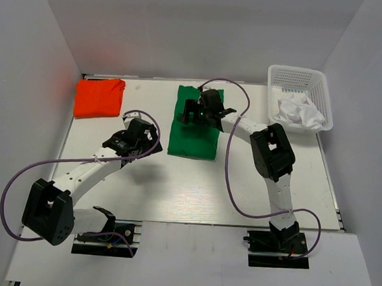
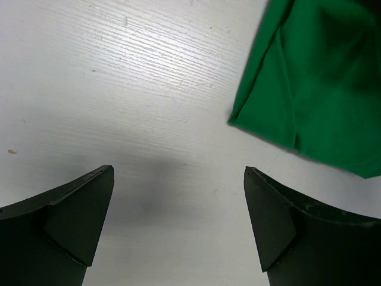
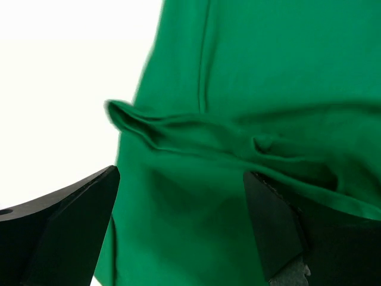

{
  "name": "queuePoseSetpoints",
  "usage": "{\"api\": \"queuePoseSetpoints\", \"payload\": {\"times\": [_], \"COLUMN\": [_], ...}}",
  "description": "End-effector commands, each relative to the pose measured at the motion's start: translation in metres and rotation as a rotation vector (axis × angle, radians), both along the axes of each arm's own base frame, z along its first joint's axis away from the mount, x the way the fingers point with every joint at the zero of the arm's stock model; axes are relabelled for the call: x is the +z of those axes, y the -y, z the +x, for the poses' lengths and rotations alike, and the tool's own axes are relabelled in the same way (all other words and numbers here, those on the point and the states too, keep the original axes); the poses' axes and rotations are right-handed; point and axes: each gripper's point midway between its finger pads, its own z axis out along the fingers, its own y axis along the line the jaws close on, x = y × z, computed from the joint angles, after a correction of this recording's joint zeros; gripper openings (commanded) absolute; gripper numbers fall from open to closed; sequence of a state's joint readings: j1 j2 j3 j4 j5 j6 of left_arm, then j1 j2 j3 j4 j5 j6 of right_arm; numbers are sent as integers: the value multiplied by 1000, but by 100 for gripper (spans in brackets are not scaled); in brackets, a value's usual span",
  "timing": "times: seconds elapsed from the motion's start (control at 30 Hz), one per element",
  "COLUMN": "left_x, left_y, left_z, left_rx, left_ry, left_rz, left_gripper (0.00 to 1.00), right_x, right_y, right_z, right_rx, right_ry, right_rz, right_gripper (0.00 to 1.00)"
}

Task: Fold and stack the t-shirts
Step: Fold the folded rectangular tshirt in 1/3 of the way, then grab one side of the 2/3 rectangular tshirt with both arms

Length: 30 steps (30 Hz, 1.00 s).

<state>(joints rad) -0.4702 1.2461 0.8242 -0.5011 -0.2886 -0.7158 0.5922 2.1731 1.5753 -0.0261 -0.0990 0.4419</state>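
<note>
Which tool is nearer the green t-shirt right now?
Right. The right tool is open directly above the green t-shirt, over its far half. The left tool, also open, is over the table just off the shirt's left edge, not over cloth.

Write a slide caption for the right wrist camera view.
Open right gripper poised over a raised fold in the green t-shirt on the white table.
</note>
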Motion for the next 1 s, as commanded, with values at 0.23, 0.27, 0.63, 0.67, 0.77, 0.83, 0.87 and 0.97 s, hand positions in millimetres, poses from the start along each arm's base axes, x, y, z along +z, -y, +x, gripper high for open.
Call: {"api": "queuePoseSetpoints", "payload": {"times": [0.23,0.27,0.63,0.67,0.77,0.83,0.87,0.97], "left_x": [-2,-4,-31,-34,-49,-58,-62,-62], "left_y": [26,29,66,68,73,78,78,84], "left_z": [8,10,32,33,36,36,35,39], "left_rx": [-130,-149,-307,-313,-343,-360,-360,-370], "left_ry": [12,12,12,8,-26,-53,-62,-50], "left_rz": [-48,-52,-103,-108,-98,-111,-108,-112], "left_gripper": [100,100,86,81,69,65,62,60], "right_x": [96,83,44,34,27,24,21,3], "right_y": [17,23,124,129,131,124,122,118], "right_z": [46,37,-92,-101,-117,-124,-123,-124], "right_rx": [-96,-92,-130,-129,-98,-60,-49,-19], "right_ry": [262,244,44,23,15,-1,-8,-42], "right_rz": [42,24,-145,-153,-130,-93,-90,-105], "right_gripper": [90,90,90,90,90,90,90,90]}}
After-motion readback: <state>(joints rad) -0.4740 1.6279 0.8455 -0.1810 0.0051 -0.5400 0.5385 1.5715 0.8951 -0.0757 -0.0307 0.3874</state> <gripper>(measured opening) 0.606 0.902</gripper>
